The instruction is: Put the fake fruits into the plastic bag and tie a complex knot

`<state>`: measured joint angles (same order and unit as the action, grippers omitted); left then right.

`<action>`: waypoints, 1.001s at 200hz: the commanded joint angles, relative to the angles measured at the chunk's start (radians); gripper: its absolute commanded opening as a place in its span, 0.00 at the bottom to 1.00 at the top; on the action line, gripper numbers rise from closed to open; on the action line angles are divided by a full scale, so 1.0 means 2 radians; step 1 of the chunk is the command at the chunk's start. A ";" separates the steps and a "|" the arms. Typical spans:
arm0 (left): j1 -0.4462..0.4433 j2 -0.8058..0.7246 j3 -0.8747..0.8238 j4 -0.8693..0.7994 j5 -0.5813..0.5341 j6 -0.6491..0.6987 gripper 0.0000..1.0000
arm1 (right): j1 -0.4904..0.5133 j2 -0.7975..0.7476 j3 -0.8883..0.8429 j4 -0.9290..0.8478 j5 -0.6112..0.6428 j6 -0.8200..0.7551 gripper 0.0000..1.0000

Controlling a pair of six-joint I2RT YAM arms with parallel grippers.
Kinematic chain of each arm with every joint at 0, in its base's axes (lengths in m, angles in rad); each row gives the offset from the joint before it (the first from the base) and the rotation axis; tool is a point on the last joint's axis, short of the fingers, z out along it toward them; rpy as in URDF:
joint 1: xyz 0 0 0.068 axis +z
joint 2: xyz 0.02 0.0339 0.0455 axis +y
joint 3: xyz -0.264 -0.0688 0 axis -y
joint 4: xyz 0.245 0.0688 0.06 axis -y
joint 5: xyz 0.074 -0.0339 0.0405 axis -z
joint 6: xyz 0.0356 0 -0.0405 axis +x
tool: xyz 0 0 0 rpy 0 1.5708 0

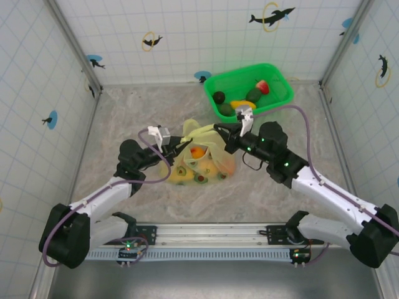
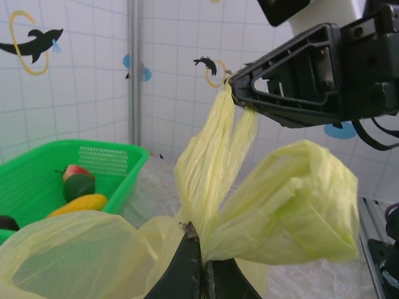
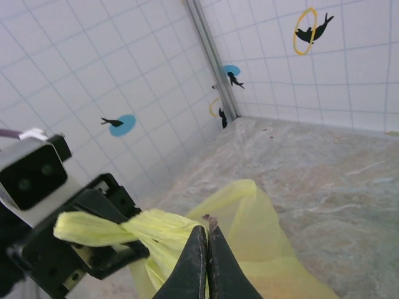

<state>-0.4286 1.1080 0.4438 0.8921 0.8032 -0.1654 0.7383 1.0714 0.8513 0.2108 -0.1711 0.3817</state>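
the plastic bag [image 1: 201, 167] sits near the middle of the counter [image 1: 124, 112], bulging with fake fruits [image 1: 197, 151] that show through the film. the left end effector [image 1: 181, 146] is pinched together on a twisted strip of the bag's film. the right end effector [image 1: 217, 129] is clamped on another strip, and the two tips face each other just above the bag's mouth. this likely keeps the film taut so the strips can be crossed and looped. no knot looks formed yet. a few more fruits lie in the green basket [image 1: 240, 72] at the far right corner.
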 commanded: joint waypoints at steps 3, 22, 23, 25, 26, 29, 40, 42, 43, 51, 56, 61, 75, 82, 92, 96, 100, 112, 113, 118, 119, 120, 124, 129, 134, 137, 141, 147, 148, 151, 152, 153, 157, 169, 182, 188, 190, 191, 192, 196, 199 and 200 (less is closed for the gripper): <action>0.016 -0.006 0.003 0.012 -0.015 -0.008 0.00 | -0.035 0.008 0.049 -0.049 0.033 0.046 0.00; 0.016 -0.006 0.002 0.019 -0.013 -0.011 0.00 | -0.037 0.018 0.066 -0.078 0.033 0.048 0.00; 0.016 -0.006 0.001 0.019 -0.012 -0.010 0.00 | -0.037 0.018 0.066 -0.080 0.033 0.048 0.00; 0.016 -0.006 0.001 0.019 -0.012 -0.010 0.00 | -0.037 0.019 0.067 -0.083 0.033 0.048 0.00; 0.016 -0.006 0.001 0.019 -0.013 -0.010 0.00 | -0.037 0.020 0.067 -0.084 0.033 0.048 0.00; 0.016 -0.005 0.001 0.019 -0.013 -0.010 0.00 | -0.037 0.020 0.068 -0.087 0.033 0.047 0.00; 0.016 -0.006 0.001 0.019 -0.015 -0.010 0.00 | -0.039 0.024 0.075 -0.099 0.029 0.045 0.00; 0.016 -0.006 0.001 0.018 -0.015 -0.010 0.00 | -0.039 0.025 0.076 -0.102 0.028 0.044 0.00; 0.017 -0.006 0.001 0.018 -0.015 -0.009 0.00 | -0.039 0.024 0.077 -0.103 0.027 0.043 0.00; 0.016 -0.006 0.001 0.016 -0.017 -0.008 0.00 | -0.039 0.026 0.081 -0.108 0.017 0.040 0.00; 0.016 -0.006 0.001 0.016 -0.018 -0.008 0.00 | -0.040 0.026 0.083 -0.109 0.010 0.040 0.00; 0.016 -0.006 0.000 0.017 -0.019 -0.009 0.00 | -0.040 0.027 0.086 -0.111 0.005 0.042 0.00; 0.016 -0.008 -0.002 0.019 -0.026 -0.009 0.00 | -0.040 0.033 0.095 -0.119 -0.011 0.059 0.00; 0.016 -0.009 -0.002 0.017 -0.032 -0.009 0.00 | -0.037 0.036 0.097 -0.122 -0.029 0.067 0.00; 0.017 -0.011 -0.004 0.014 -0.040 -0.006 0.00 | -0.027 0.039 0.096 -0.126 -0.051 0.073 0.00; 0.017 -0.012 -0.005 0.013 -0.043 -0.005 0.00 | -0.021 0.040 0.094 -0.128 -0.055 0.075 0.00; 0.017 -0.013 -0.005 0.013 -0.047 -0.004 0.00 | -0.015 0.041 0.090 -0.129 -0.059 0.076 0.00; 0.018 -0.015 -0.006 0.013 -0.052 -0.004 0.00 | 0.011 0.044 0.082 -0.138 -0.062 0.068 0.00; 0.017 -0.015 -0.006 0.013 -0.052 -0.004 0.00 | 0.013 0.044 0.082 -0.139 -0.061 0.067 0.00; 0.018 -0.015 -0.006 0.014 -0.053 -0.005 0.00 | 0.023 0.046 0.079 -0.146 -0.054 0.061 0.00; 0.018 -0.015 -0.006 0.014 -0.052 -0.005 0.00 | 0.025 0.047 0.078 -0.147 -0.053 0.060 0.00; 0.018 -0.014 -0.006 0.014 -0.052 -0.005 0.00 | 0.027 0.047 0.078 -0.148 -0.051 0.059 0.00; 0.018 -0.014 -0.006 0.016 -0.053 -0.006 0.00 | 0.033 0.049 0.073 -0.152 -0.047 0.056 0.00; 0.019 -0.013 -0.006 0.018 -0.053 -0.008 0.00 | 0.039 0.049 0.065 -0.150 -0.044 0.054 0.00; 0.019 -0.013 -0.006 0.020 -0.053 -0.009 0.00 | 0.043 0.051 0.055 -0.146 -0.044 0.056 0.00; 0.019 -0.012 -0.006 0.021 -0.053 -0.010 0.00 | 0.046 0.052 0.050 -0.143 -0.044 0.057 0.00; 0.020 -0.012 -0.006 0.021 -0.053 -0.010 0.00 | 0.050 0.053 0.044 -0.139 -0.044 0.059 0.00; 0.020 -0.012 -0.006 0.021 -0.052 -0.011 0.00 | 0.058 0.055 0.038 -0.136 -0.044 0.061 0.00; 0.020 -0.012 -0.006 0.021 -0.052 -0.011 0.00 | 0.059 0.056 0.038 -0.135 -0.044 0.061 0.00; 0.020 -0.011 -0.006 0.021 -0.052 -0.011 0.00 | 0.064 0.057 0.035 -0.133 -0.044 0.062 0.00; 0.020 -0.011 -0.006 0.021 -0.052 -0.011 0.00 | 0.065 0.058 0.035 -0.132 -0.044 0.062 0.00; 0.020 -0.011 -0.006 0.021 -0.052 -0.011 0.00 | 0.067 0.058 0.034 -0.131 -0.044 0.062 0.00; 0.020 -0.011 -0.006 0.021 -0.053 -0.011 0.00 | 0.073 0.060 0.033 -0.129 -0.043 0.062 0.00; 0.020 -0.011 -0.006 0.021 -0.054 -0.010 0.00 | 0.090 0.065 0.032 -0.122 -0.035 0.063 0.00; 0.020 -0.010 -0.006 0.020 -0.055 -0.012 0.00 | 0.100 0.070 0.023 -0.104 -0.030 0.070 0.00; 0.020 -0.009 -0.004 0.020 -0.055 -0.012 0.00 | 0.103 0.074 0.017 -0.094 -0.030 0.074 0.00; 0.020 -0.009 -0.004 0.020 -0.055 -0.013 0.00 | 0.104 0.076 0.016 -0.092 -0.029 0.074 0.00; 0.020 -0.009 -0.005 0.020 -0.055 -0.013 0.00 | 0.104 0.077 0.015 -0.092 -0.028 0.075 0.00; 0.020 -0.009 -0.005 0.020 -0.055 -0.012 0.00 | 0.105 0.078 0.015 -0.091 -0.028 0.075 0.00; 0.021 -0.009 -0.005 0.019 -0.055 -0.012 0.00 | 0.108 0.082 0.013 -0.088 -0.023 0.074 0.00; 0.020 -0.010 -0.005 0.019 -0.055 -0.012 0.00 | 0.110 0.085 0.012 -0.087 -0.019 0.073 0.00; 0.020 -0.010 -0.005 0.019 -0.055 -0.012 0.00 | 0.111 0.086 0.012 -0.087 -0.017 0.073 0.00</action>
<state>-0.3985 1.0939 0.4339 0.8982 0.7315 -0.1699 0.9291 1.2125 0.9184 0.0116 -0.2279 0.5137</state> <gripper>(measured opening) 0.047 0.048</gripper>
